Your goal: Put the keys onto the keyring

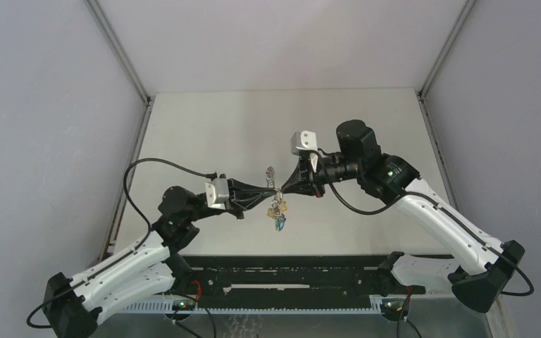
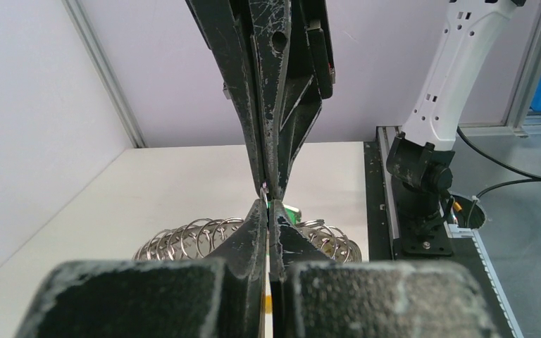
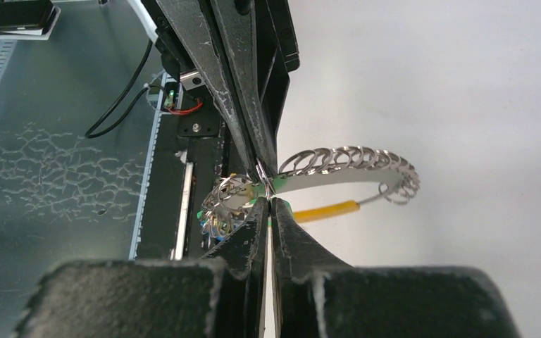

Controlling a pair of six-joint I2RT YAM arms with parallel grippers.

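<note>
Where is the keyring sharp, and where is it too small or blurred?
Top external: evenly lit, the thin silvery chain-like keyring with yellow-orange band too small to resolve. Left wrist: its coils sharp past the black left hand. Right wrist: crispest, coils glinting.

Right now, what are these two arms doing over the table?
The two arms meet tip to tip above the table. The left pincer is shut and seems to hold the keyring, whose chain loop and yellow band stick out from the tips. The right pincer is shut at the same spot, beside a green key head; what exactly it pinches is hidden. The keys hang in a bunch below the tips.
</note>
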